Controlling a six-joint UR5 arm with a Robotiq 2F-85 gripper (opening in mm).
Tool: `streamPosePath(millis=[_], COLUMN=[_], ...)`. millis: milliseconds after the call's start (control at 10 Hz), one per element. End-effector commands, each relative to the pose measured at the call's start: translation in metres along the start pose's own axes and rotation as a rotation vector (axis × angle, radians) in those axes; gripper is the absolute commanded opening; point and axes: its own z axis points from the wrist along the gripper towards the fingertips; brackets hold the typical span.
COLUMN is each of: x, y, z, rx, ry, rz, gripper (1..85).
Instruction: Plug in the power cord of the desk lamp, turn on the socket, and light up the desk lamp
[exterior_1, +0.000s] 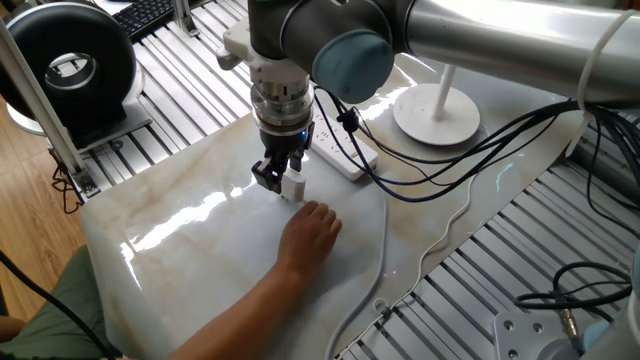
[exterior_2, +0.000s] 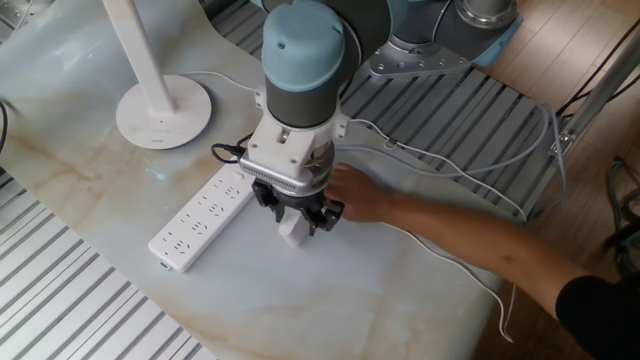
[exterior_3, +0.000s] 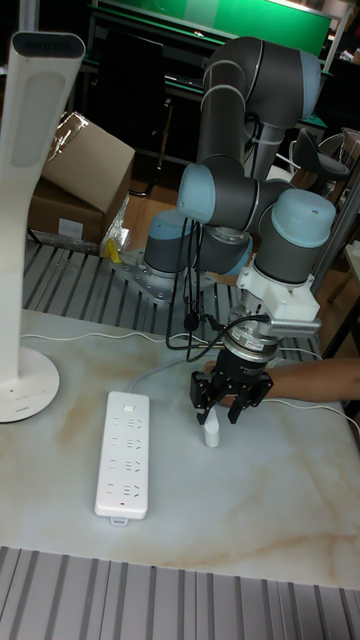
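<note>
My gripper (exterior_1: 283, 180) (exterior_2: 293, 213) (exterior_3: 224, 398) points straight down and is shut on the small boxy white plug (exterior_1: 294, 187) (exterior_2: 290, 233) (exterior_3: 211, 432) of the power cord, holding it just over the marble tabletop. The socket (exterior_1: 341, 160) (exterior_2: 200, 222) (exterior_3: 122, 456), a long white power strip, lies flat beside the gripper, a short gap away. Beyond the strip stands the desk lamp on its round base (exterior_1: 437, 116) (exterior_2: 163, 110) (exterior_3: 20, 386). The thin white cord (exterior_2: 455, 268) trails off behind a person's hand.
A person's hand (exterior_1: 311, 233) (exterior_2: 366, 199) (exterior_3: 322, 379) rests on the table right next to the gripper. A black round fan (exterior_1: 70, 62) stands at the far left. Black robot cables (exterior_1: 480, 140) hang over the table. The strip's thicker cable (exterior_1: 384, 235) runs toward the table edge.
</note>
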Motion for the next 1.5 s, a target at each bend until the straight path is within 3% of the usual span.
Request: streamPosePath(millis=[0, 400, 500, 1000, 1400], x=[-0.002, 0.006, 0.006, 0.012, 0.005], y=[-0.001, -0.015, -0.009, -0.001, 0.010], z=[-0.004, 0.000, 0.001, 0.011, 0.012], rx=[0.003, 0.031, 0.008, -0.026, -0.060], ry=[0.001, 0.023, 0.021, 0.039, 0.017], rz=[-0.002, -0.005, 0.002, -0.009, 0.003], gripper=[55.0, 51.7, 51.7, 48.0, 44.7])
